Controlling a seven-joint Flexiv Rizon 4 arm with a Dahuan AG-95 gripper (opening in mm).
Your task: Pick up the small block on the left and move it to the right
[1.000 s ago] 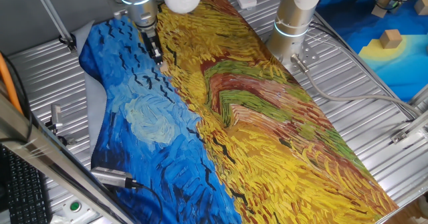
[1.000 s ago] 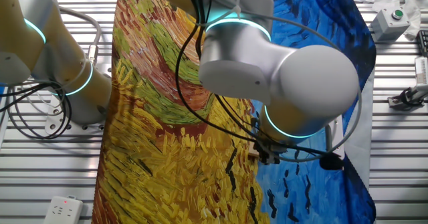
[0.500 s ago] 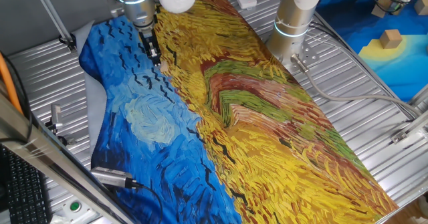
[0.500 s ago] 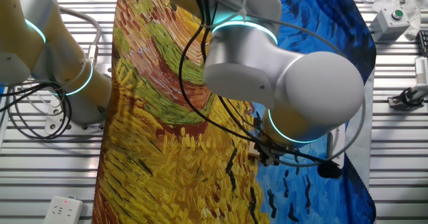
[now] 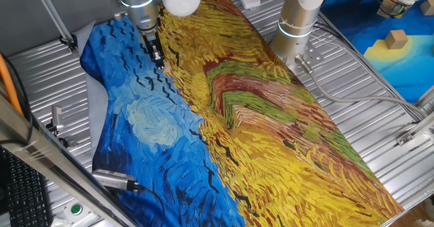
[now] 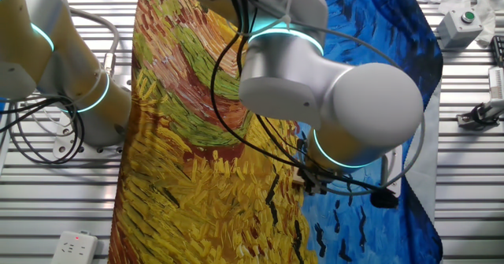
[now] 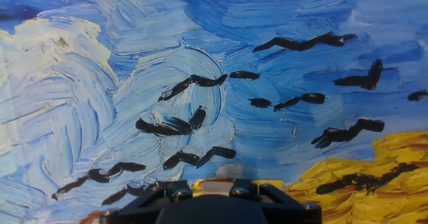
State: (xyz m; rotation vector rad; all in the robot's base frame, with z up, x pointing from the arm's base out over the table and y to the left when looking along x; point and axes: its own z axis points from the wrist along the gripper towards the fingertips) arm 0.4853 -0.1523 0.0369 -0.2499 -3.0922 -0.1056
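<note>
Small pale wooden block (image 5: 162, 65): sits between the gripper's (image 5: 159, 59) fingertips, at the blue-yellow border; mostly hidden.

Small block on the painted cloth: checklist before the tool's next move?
1. Position: tool is at the small tan wooden block: ok.
2. Grasp: tool shut on the block: cannot tell, the block is mostly hidden.
3. Lift: block off the blue-and-yellow painted cloth: cannot tell.
4. Path: no loose items show on the cloth's yellow part: ok.
5. Snag: black cable hanging beside the tool stays free: cannot tell.
</note>
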